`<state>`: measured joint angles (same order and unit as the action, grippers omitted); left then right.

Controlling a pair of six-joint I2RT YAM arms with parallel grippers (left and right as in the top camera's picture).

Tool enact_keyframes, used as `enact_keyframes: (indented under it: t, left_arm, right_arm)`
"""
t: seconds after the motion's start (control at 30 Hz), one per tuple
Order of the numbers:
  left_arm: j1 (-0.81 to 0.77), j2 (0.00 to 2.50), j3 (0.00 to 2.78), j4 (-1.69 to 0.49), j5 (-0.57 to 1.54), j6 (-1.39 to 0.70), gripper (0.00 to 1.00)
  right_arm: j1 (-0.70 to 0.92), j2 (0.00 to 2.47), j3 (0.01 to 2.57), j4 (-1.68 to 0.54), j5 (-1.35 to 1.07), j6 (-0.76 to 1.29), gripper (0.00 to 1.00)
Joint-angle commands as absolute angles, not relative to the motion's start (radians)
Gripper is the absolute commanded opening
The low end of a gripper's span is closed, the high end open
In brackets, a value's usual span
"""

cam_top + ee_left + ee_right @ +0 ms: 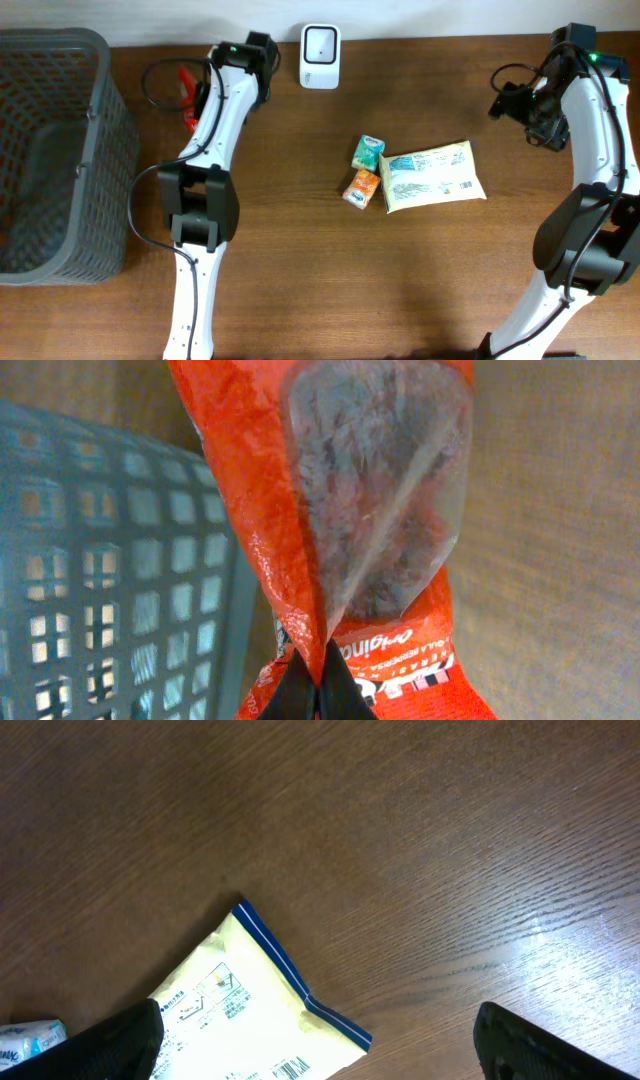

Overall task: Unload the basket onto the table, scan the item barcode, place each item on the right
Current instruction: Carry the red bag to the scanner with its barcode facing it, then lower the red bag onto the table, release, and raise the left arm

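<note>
1. My left end effector (320,698) is clamped tight on the red packet (300,510), near the far edge of the table (300,270), beside the basket (60,150).
2. My right end effector (320,1050) stands wide apart, holding nothing.
3. Step in hand, as I judge it: grasp made, scan not yet done.
4. The next move calls for carrying the red packet to the scanner (320,43) with its barcode facing it. I cannot see the barcode.

It looks like a mock shop checkout set up in a robot lab. On the wooden table (300,280), a white barcode scanner (320,43) stands at 12 o'clock and a grey shopping basket (110,150) at 9. Packaged groceries are about: a cream bag (432,175) near the middle, a red bag (186,90) at 11. Two white robot arms, the left arm (215,110) and the right arm (600,130), work the counter.
</note>
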<state>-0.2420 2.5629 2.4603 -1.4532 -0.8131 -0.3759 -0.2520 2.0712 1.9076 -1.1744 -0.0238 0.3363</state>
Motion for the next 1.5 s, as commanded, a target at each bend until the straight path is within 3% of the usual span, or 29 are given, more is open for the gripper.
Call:
enact_keyframes:
  t: [0.0,0.2,0.27,0.3,0.37,0.43,0.5,0.63,0.77,0.87,1.03,1.13,1.27,1.47]
  left_arm:
    - [-0.289,2.571,2.340,-1.444,-0.854,-0.402,0.00]
    - [-0.417,2.571,2.288,-1.445,-0.721,-0.433,0.01]
    - [-0.463,2.571,2.288,-1.443,-0.671,-0.433,0.08]
    - [-0.480,2.571,2.288,-1.440,-0.644,-0.433,0.25]
    - [-0.520,2.571,2.288,-1.433,-0.577,-0.433,0.34]
    - [-0.559,2.571,2.289,-1.435,-0.517,-0.432,0.29]
    - [-0.587,2.571,2.306,-1.458,-0.485,-0.402,0.16]
    - [-0.575,2.571,2.454,-1.560,-0.486,-0.402,0.15]
    - [-0.443,2.571,2.597,-1.534,-0.494,-0.403,0.17]
    - [-0.319,2.573,2.583,-1.469,-0.465,-0.435,0.00]
    - [-0.201,2.577,2.524,-1.451,-0.249,-0.432,0.00]
    - [-0.191,2.579,2.441,-1.426,-0.216,-0.415,0.00]
    - [-0.220,2.579,2.348,-1.381,0.033,-0.316,0.00]
    - [-0.292,2.576,2.353,-1.394,0.034,-0.297,0.00]
  right_arm:
    - [-0.252,2.067,1.919,-1.174,-0.011,0.337,0.99]
    - [-0.252,2.067,1.919,-1.174,-0.011,0.337,0.99]
    - [-0.252,2.067,1.919,-1.174,-0.011,0.337,0.99]
    - [-0.252,2.067,1.919,-1.174,-0.011,0.337,0.99]
    - [-0.252,2.067,1.919,-1.174,-0.011,0.337,0.99]
    - [-0.252,2.067,1.919,-1.174,-0.011,0.337,0.99]
    - [-0.252,2.067,1.919,-1.174,-0.011,0.337,0.99]
    - [-0.252,2.067,1.919,-1.174,-0.011,0.337,0.99]
    - [-0.252,2.067,1.919,-1.174,-0.011,0.337,0.99]
    - [-0.252,2.067,1.919,-1.174,-0.011,0.337,0.99]
    - [-0.252,2.067,1.919,-1.174,-0.011,0.337,0.99]
    - [-0.252,2.067,1.919,-1.174,-0.011,0.337,0.99]
    - [-0.252,2.067,1.919,-1.174,-0.011,0.337,0.99]
    - [-0.252,2.067,1.919,-1.174,-0.011,0.337,0.99]
